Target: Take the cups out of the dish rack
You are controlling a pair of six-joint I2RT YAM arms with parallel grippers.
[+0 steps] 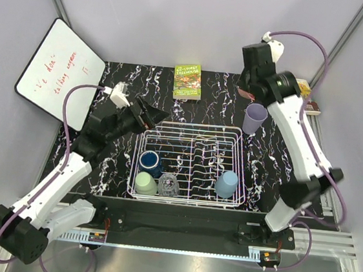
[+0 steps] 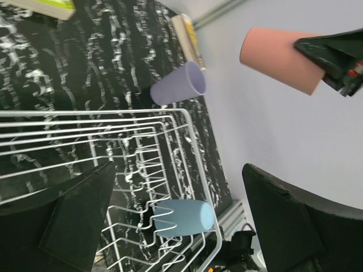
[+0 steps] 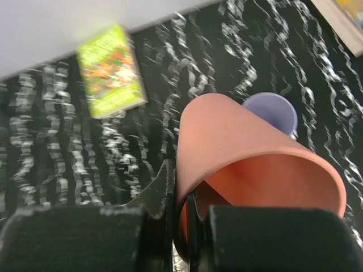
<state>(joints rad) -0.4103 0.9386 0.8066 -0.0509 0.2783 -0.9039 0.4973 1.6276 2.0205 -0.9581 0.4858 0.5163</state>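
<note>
Lavender plastic tumbler (image 1: 255, 119) unloaded; right tool (image 3: 182, 198) grips salmon pink tumbler (image 3: 249, 164); left tool (image 1: 152, 117) wide; four left in white wire rack (image 1: 199, 125).

Overhead, two wrists; common lavender cup (image 1: 255, 118)

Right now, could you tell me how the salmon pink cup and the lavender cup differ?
The salmon pink cup is pinched at its rim by the right gripper, off the table; the lavender cup stands free on the table beside the dish rack. The pink cup is tilted; the lavender one is upright. Both are handleless tumblers outside the rack.
</note>
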